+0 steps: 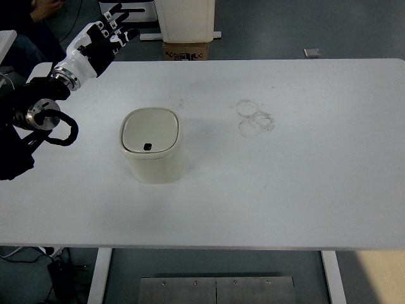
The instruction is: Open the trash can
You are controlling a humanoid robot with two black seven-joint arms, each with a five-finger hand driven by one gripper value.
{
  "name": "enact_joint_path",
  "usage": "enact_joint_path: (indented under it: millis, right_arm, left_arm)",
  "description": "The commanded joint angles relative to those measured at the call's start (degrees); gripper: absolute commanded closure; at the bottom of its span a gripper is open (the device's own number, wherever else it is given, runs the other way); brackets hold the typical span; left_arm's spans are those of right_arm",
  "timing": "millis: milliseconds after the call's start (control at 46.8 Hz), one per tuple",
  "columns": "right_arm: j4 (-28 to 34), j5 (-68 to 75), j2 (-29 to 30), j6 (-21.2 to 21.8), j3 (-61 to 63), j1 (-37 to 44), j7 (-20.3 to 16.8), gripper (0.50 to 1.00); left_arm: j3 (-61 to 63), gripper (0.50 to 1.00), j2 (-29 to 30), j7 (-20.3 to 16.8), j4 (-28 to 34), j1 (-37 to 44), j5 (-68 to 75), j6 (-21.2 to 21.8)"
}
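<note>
Top view shows my left hand (101, 39) up near the far left corner of the white surface (304, 190). My arm comes in from the left edge. The hand is white and black. Its fingers (120, 31) are stretched out and a little spread, and they hold nothing. The hand is well apart from the trash can (152, 145).

The trash can is small and cream white. It stands upright on the surface, left of the middle. Its lid (150, 130) is shut and lies flat on top. The lid has a small dark spot (147, 147) near its front edge. I see no words on the can.

To the right of the can, some faint ring marks (254, 118) stain the surface.

Past the far edge of the surface, a brown cardboard box (186, 50) sits on the floor with a white bin-like thing (185, 19) on top of it. The box has dark print, but it is too small for me to read. A person (38, 12) in dark clothes shows at the top left corner.
</note>
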Motion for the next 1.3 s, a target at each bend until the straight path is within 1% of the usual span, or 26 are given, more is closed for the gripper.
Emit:
enact_joint_path:
  millis: [0, 257, 385, 449, 513, 620, 770, 834, 898, 984, 1112, 1219, 1283]
  right_arm:
    - [0.0, 0.0, 0.0, 0.0, 0.0, 0.1, 0.0, 0.509]
    - [0.0, 0.0, 0.0, 0.0, 0.0, 0.1, 0.0, 0.509]
    - [0.0, 0.0, 0.0, 0.1, 0.0, 0.0, 0.0, 0.509]
    - [0.0, 0.0, 0.0, 0.0, 0.0, 0.0, 0.0, 0.509]
    - [0.0, 0.0, 0.0, 0.0, 0.0, 0.0, 0.0, 0.509]
    - [0.0, 0.0, 0.0, 0.0, 0.0, 0.0, 0.0, 0.509]
    - [0.0, 0.0, 0.0, 0.0, 0.0, 0.0, 0.0, 0.509]
    - [0.0, 0.0, 0.0, 0.0, 0.0, 0.0, 0.0, 0.509]
    - [0.0, 0.0, 0.0, 0.0, 0.0, 0.1, 0.0, 0.509]
    - [0.0, 0.0, 0.0, 0.0, 0.0, 0.0, 0.0, 0.509]
    - [0.0, 0.0, 0.0, 0.0, 0.0, 0.0, 0.0, 0.509]
    - [0.0, 0.0, 0.0, 0.0, 0.1, 0.0, 0.0, 0.509]
    - [0.0, 0.0, 0.0, 0.0, 0.0, 0.0, 0.0, 0.509]
  left_arm:
    - [3.9, 0.500, 2.4, 0.0, -2.7, -2.5, -1.2, 0.1]
    - [13.5, 0.500, 10.2, 0.3, -10.5, -9.9, -3.9, -0.1]
    - [21.8, 0.500, 12.4, 0.4, -13.6, -15.3, -3.8, -0.8]
    - [24.7, 0.500, 13.0, 1.4, -14.5, -18.1, -3.7, -0.8]
    - [26.9, 0.500, 12.8, 3.9, -14.4, -20.3, -3.4, -0.8]
    - [27.5, 0.500, 12.5, 9.6, -14.4, -22.6, -2.2, -0.9]
    - [27.4, 0.500, 12.1, 17.0, -15.4, -23.8, 3.2, -1.4]
    - [27.4, 0.500, 12.4, 18.8, -17.3, -24.9, 5.3, -1.4]
    - [27.4, 0.500, 13.1, 19.7, -19.0, -26.1, 7.2, -1.9]
    - [27.5, 0.500, 13.3, 21.2, -20.5, -27.2, 10.0, -4.3]
    - [27.6, 0.500, 14.5, 25.9, -22.9, -29.9, 12.6, -8.0]
    - [27.7, 0.500, 16.6, 30.4, -25.3, -32.3, 12.8, -13.0]
    - [28.2, 0.500, 18.1, 31.6, -26.8, -33.7, 13.4, -15.8]
